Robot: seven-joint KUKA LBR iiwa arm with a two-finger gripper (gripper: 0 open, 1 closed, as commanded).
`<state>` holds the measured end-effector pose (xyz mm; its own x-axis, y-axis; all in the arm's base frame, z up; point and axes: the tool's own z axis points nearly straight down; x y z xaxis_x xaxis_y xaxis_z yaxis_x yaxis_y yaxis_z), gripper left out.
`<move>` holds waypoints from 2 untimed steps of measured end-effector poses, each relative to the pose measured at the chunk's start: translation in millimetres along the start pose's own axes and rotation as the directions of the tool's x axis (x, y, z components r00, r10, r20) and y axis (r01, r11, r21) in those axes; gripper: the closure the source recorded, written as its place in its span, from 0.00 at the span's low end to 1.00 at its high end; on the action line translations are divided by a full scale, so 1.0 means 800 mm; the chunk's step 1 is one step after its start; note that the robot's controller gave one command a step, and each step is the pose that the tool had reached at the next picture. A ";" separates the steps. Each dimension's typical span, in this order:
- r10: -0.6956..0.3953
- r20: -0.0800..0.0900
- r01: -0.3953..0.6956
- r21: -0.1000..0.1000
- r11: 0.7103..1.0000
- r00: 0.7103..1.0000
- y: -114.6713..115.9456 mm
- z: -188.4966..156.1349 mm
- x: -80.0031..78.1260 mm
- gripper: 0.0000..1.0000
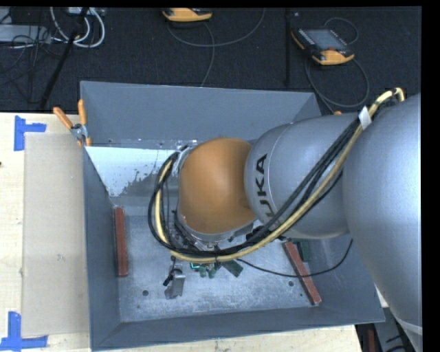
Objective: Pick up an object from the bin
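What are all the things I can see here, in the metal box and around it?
bin: one, grey metal, middle of the view
reddish-brown bars: two, on the bin floor, one along the left, one at the right partly under the arm
small grey piece: one, front of the floor below the orange cover; loose thing or robot part, cannot tell
green bits: count unclear, tucked under the cover's lower edge
handheld devices: two, orange and black, on the dark floor beyond the bin
arm: one, silver-grey, reaching in from the right
orange cover: one, on the arm's end over the bin's middle
cables: black and yellow, along the arm
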<state>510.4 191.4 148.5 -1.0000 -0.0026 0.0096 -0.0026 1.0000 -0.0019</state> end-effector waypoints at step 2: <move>-0.144 0.021 0.144 0.002 0.990 0.989 -0.108 -0.011 -0.128 0.00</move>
<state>613.1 105.2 156.9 -0.9891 -0.1466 -0.0108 -0.1465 0.9892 -0.0024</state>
